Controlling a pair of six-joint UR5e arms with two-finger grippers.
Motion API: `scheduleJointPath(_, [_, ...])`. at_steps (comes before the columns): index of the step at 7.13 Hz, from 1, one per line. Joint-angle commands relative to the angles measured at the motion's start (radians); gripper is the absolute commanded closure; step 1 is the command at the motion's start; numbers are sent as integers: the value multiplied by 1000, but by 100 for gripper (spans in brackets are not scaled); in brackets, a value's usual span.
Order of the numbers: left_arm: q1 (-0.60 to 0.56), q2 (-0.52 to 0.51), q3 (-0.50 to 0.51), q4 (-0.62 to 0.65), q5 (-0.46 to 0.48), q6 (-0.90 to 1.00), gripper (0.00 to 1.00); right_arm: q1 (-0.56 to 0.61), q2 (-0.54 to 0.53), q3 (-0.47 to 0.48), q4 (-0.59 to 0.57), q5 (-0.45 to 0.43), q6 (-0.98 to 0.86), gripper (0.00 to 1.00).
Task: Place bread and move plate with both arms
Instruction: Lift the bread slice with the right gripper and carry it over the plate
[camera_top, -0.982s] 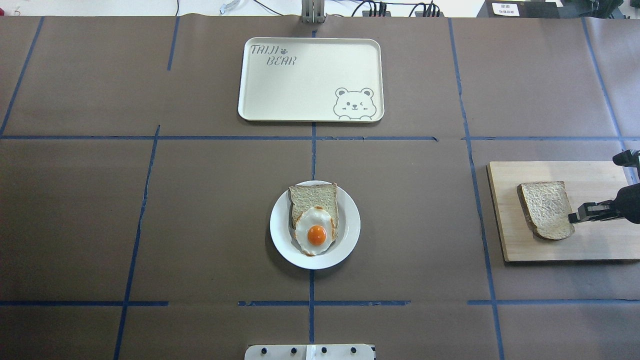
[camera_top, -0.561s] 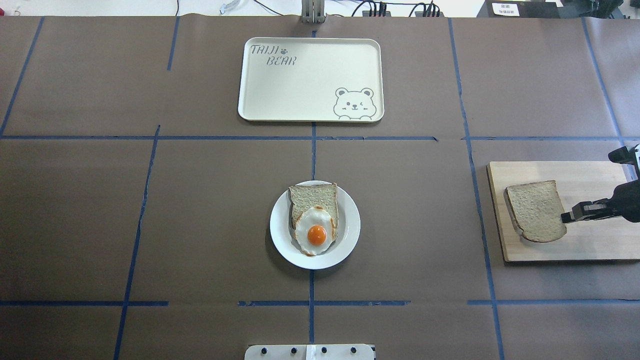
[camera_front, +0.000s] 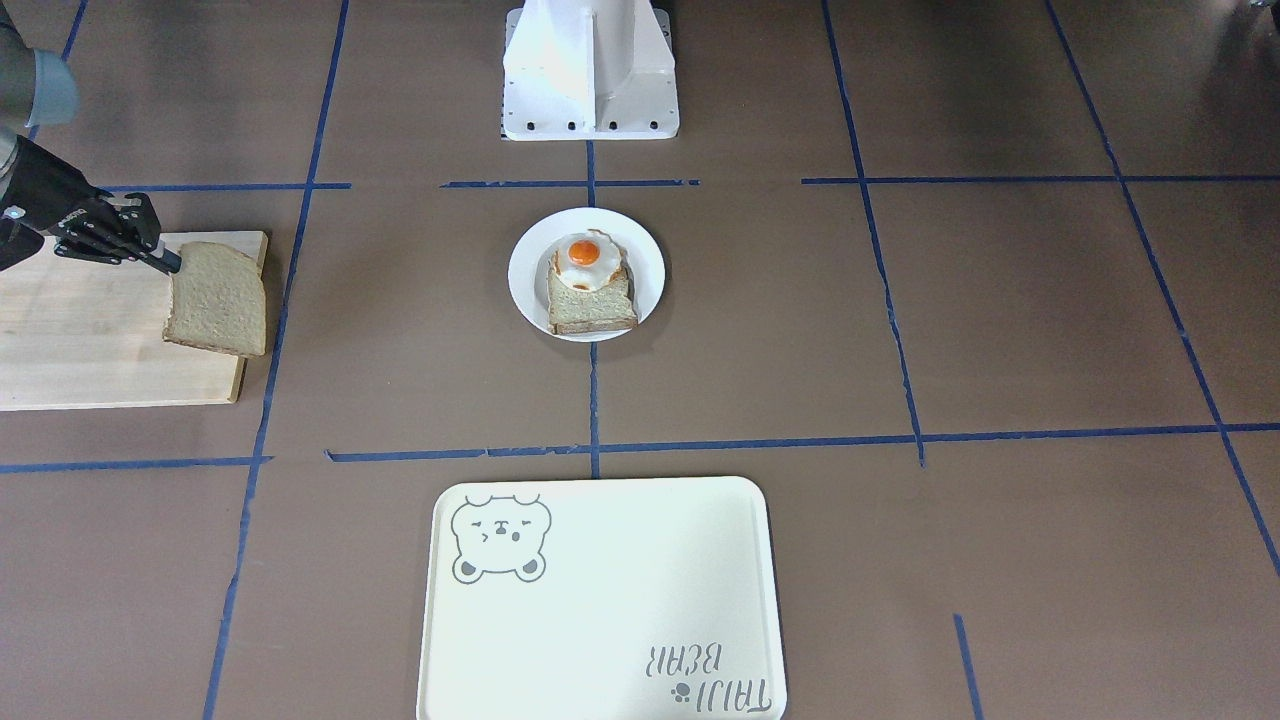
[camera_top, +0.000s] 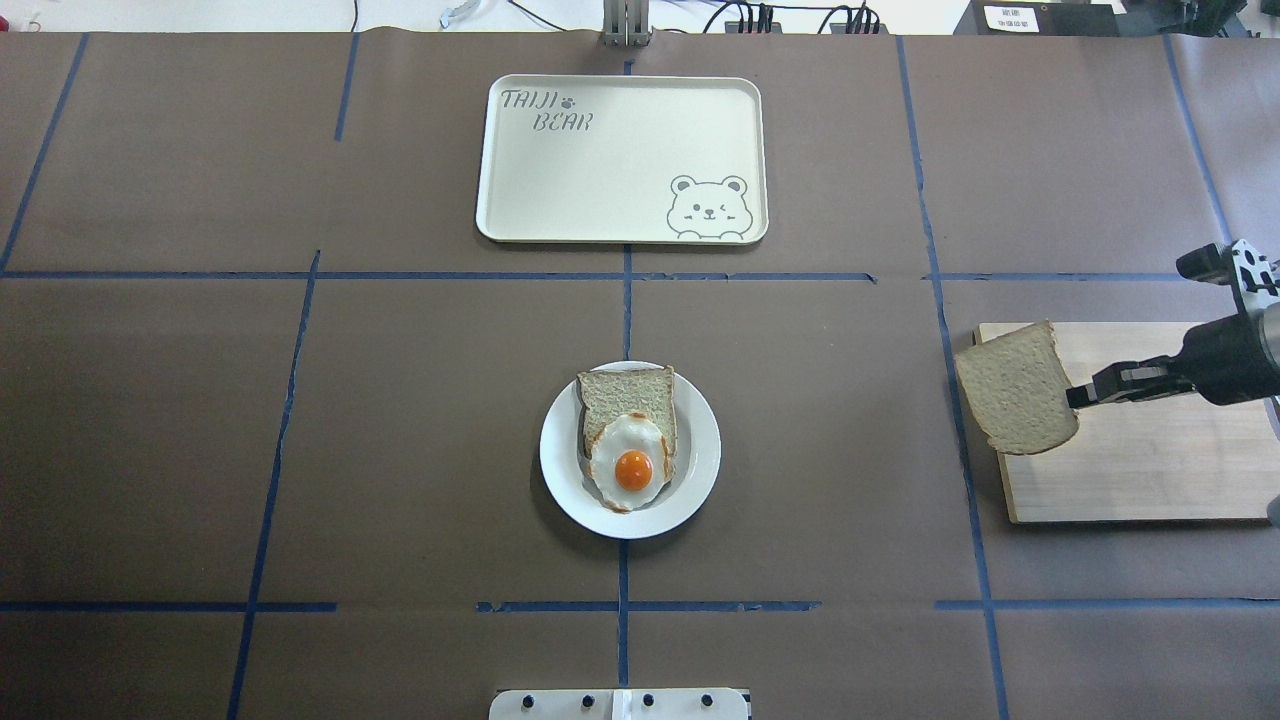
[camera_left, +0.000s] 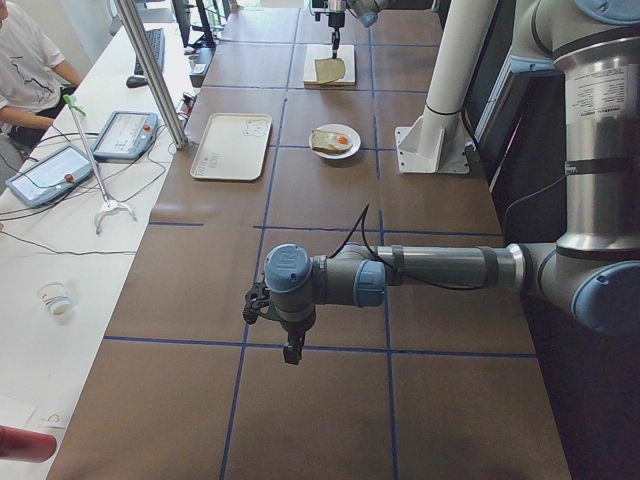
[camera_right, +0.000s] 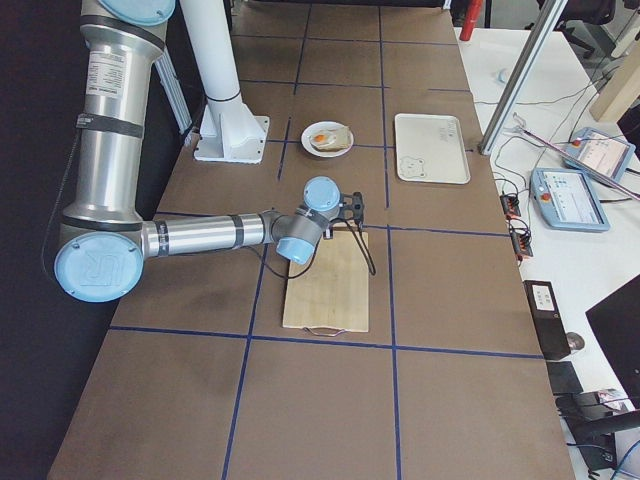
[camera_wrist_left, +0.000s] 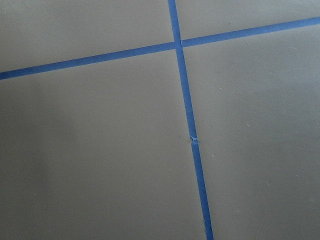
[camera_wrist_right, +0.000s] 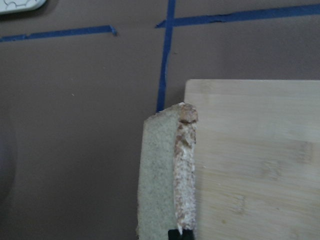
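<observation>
Aloft, bread (camera_top: 1012, 400) sits clamped in right gripper (camera_top: 1073, 398).

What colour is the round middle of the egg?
The yolk is bright orange, clearest in the overhead view.

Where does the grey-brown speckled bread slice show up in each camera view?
Front-facing: grey-brown speckled bread slice, left, over the pale wooden cutting board.
Overhead: bread slice, right.
Exterior left: bread slice, top centre, far.
Exterior right: cannot make it out.
Left wrist: not in it.
Right wrist: bread slice, bottom centre, edge-on.
Shared landmark: the cutting board.
</observation>
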Motion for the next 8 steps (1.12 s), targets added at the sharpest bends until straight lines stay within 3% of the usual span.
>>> scheduleJointPath(1, [0, -4, 0, 0, 0, 0, 0, -14, 160, -2, -10, -1, 140, 100])
scheduleJointPath(4, [0, -6, 0, 0, 0, 0, 0, -144, 385, 0, -78, -96, 304, 100])
scheduleJointPath(6, [0, -6, 0, 0, 0, 0, 0, -300, 487, -5, -85, -275, 364, 100])
scheduleJointPath(8, [0, -6, 0, 0, 0, 0, 0, -401, 536, -20, -87, -392, 364, 100])
